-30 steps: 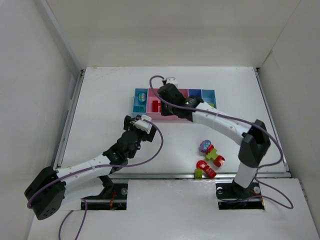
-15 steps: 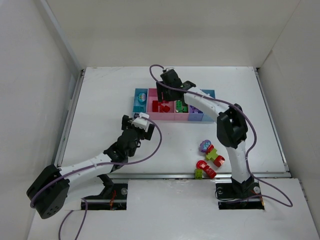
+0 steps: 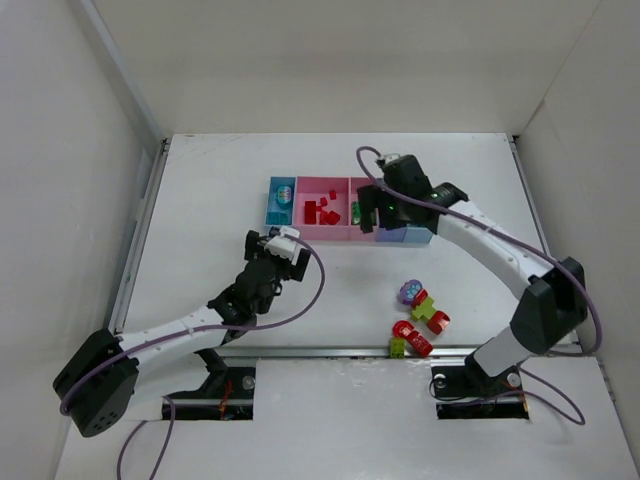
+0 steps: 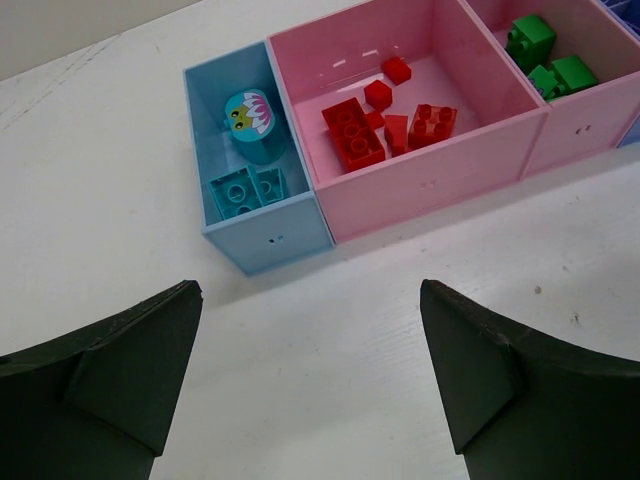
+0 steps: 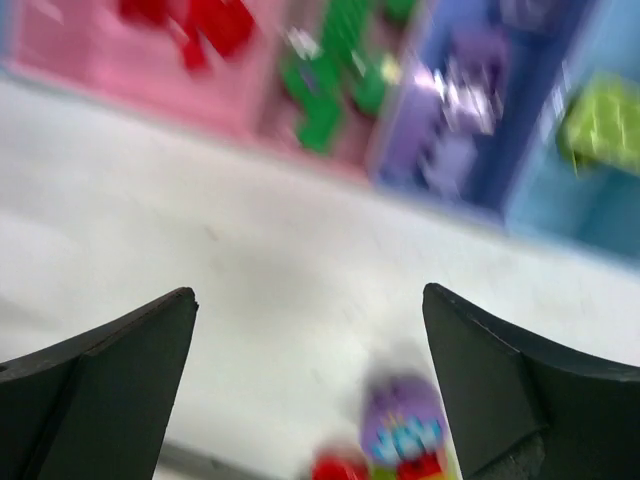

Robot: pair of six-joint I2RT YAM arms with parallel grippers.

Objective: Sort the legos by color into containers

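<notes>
While both claws hang spread with nothing between their fingers, you have the left claw well above bare tabletop, just near of the containers and facing the row's left end. Its wrist view gives you the light blue end bin holding two teal bricks and a teal round piece with a flower picture on top. Next on the right are the wide pink bin with a handful of red bricks and the narrower pink bin with green bricks. Your right claw is up over the right half of the row. Its wrist view is blurred, but you can make out purple pieces in the purple-blue bin and a yellow-green brick in the right-end light blue bin. Well apart from the bins, toward the tabletop's near right edge, the loose legos lie unsorted: a purple cluster, a red-and-green cluster just near of it, a red piece, and a small green brick beside that red one
</notes>
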